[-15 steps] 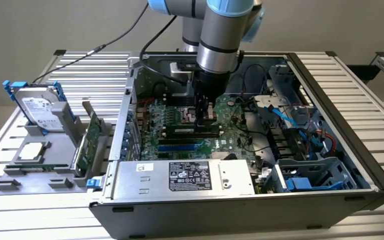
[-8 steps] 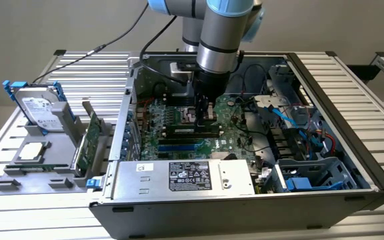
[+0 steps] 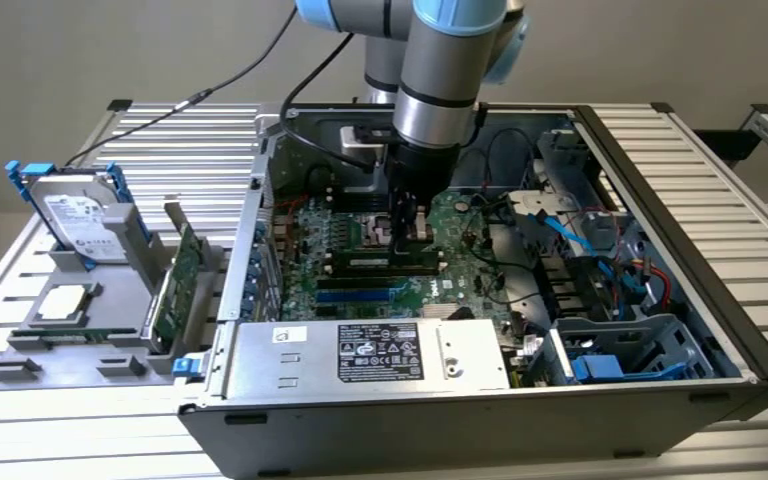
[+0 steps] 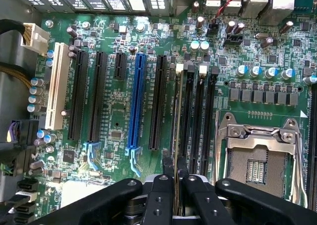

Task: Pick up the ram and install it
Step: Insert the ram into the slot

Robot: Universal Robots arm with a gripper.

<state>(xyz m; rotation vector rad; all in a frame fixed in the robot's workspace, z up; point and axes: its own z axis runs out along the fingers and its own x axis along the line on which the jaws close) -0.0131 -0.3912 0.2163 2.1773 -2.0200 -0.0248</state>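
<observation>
The ram [image 4: 177, 121] appears edge-on in the wrist view as a thin strip running along the first of the black memory slots [image 4: 198, 116] on the green motherboard [image 4: 114, 116]. My gripper [image 4: 174, 178] is shut on its near end, one black finger on each side. In the exterior view the gripper [image 3: 411, 238] reaches straight down into the open computer case [image 3: 651, 200], with the ram [image 3: 381, 263] as a dark bar just under it at the slots. I cannot tell whether the stick is seated or just touching the slot.
The empty processor socket [image 4: 257, 158] lies beside the memory slots, and a blue expansion slot [image 4: 134, 106] lies on the other side. A power supply [image 3: 398, 352] fills the case front. On the exterior view's left, a grey stand holds a hard drive [image 3: 77, 215], a green expansion card [image 3: 181, 285] and a silver processor chip [image 3: 67, 303].
</observation>
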